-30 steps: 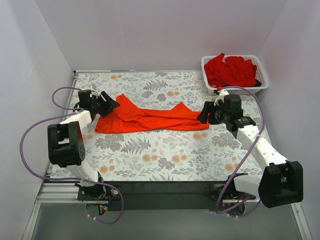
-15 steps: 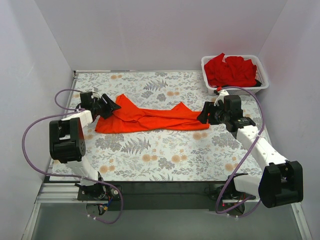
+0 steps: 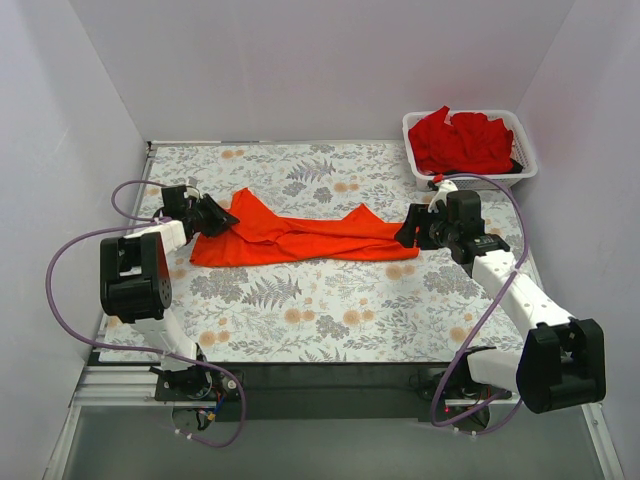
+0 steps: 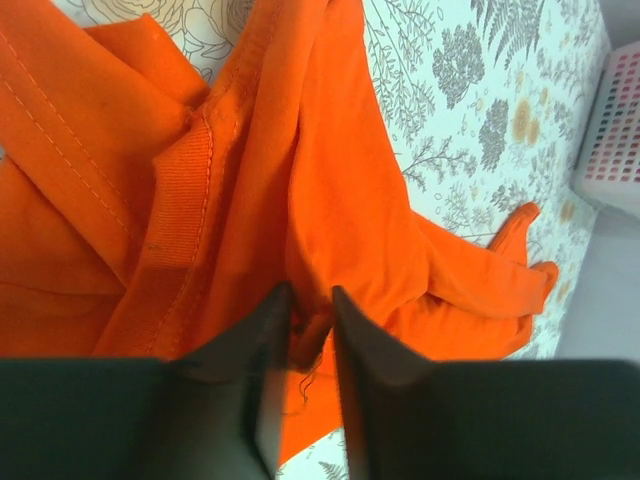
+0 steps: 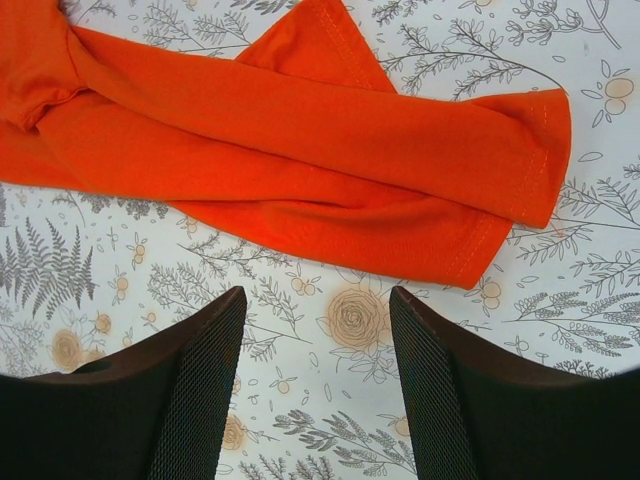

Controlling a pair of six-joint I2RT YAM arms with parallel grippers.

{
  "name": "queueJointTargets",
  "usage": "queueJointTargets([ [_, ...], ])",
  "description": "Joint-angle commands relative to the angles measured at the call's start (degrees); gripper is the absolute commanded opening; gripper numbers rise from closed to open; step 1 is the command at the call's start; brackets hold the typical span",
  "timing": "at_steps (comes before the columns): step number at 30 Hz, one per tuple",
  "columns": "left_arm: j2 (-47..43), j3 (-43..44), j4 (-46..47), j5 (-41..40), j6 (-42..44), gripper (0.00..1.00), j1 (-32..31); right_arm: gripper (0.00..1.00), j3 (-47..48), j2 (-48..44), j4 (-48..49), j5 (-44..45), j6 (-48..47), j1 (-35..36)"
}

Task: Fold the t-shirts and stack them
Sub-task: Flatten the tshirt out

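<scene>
Left gripper (image 4: pixel 310 305) clamped on fold of orange-red t-shirt (image 3: pixel 300 238) near ribbed collar. Over last second it edged slightly toward cloth; shirt outline unchanged (grip set, spreading not begun, I judge). Shirt lies crumpled lengthwise on surface (image 3: pixel 330 300). Right gripper (image 5: pixel 318 296) spread apart, hovering just short of hem. Far right: white mesh basket (image 3: pixel 408 135) holds heaped deep red t-shirts (image 3: pixel 462 142).

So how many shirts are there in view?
2 at least: one orange-red t-shirt lying stretched across the table, and a deeper red heap in the white basket at the far right, which may hide more.
</scene>
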Motion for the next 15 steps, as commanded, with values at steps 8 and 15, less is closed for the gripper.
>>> queueJointTargets([
  [8,-9.2,1.4,-2.8,-1.6,2.0,0.0,0.2,0.65,1.7,4.0,2.2,8.0,-0.7,-0.4],
  [15,-20.3,0.1,-7.3,-8.7,2.3,0.0,0.6,0.62,5.6,12.4,2.2,7.4,0.4,-4.8],
])
